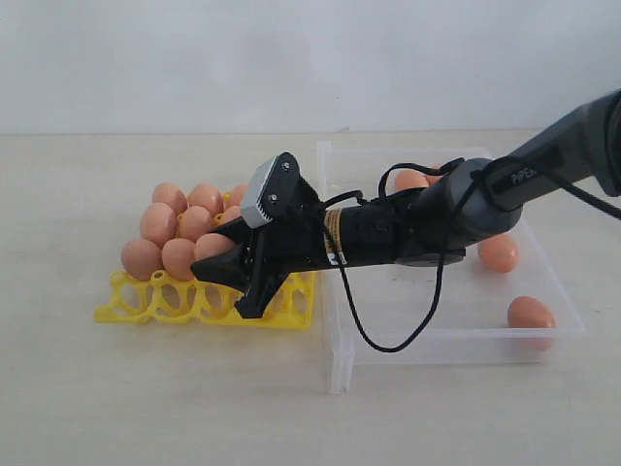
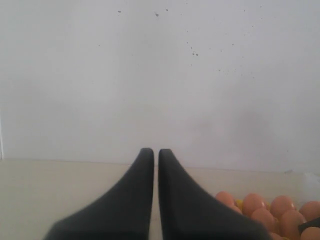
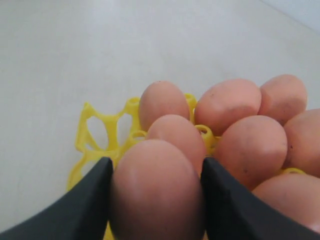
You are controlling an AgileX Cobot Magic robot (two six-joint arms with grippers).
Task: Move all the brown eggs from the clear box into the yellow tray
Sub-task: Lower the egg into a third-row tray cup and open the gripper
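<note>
1. Pale beige table (image 1: 146, 388) runs back to a white wall (image 1: 291, 58). Bare surface lies open on the left and along the bottom of the exterior frame.
2. The yellow tray (image 1: 136, 306) sits left of centre. Its right edge is just beside the left wall of the clear box (image 1: 466, 342), which fills the right half.
3. The right arm (image 1: 456, 209) enters from the upper right and stretches almost level across the box to the tray. A black cable (image 1: 388, 345) loops down from it over the box floor.
4. The right gripper (image 3: 156, 165) is clenched on the held egg (image 3: 157, 195), one dark finger on each side, over the tray's right part. Whether the egg touches a cup cannot be told.
5. The left gripper (image 2: 156, 151) has its fingers drawn together with only a thin slit between them, and it grasps nothing. It points toward the wall.
6. Seated eggs (image 1: 178, 257) crowd the tray's far rows, while the front row of cups at the lower left stands bare.
7. Loose eggs remain in the box: one near its lower right corner (image 1: 531, 313), one further up (image 1: 498, 252), and at least two at the far side (image 1: 410, 179), partly behind the arm.
</note>
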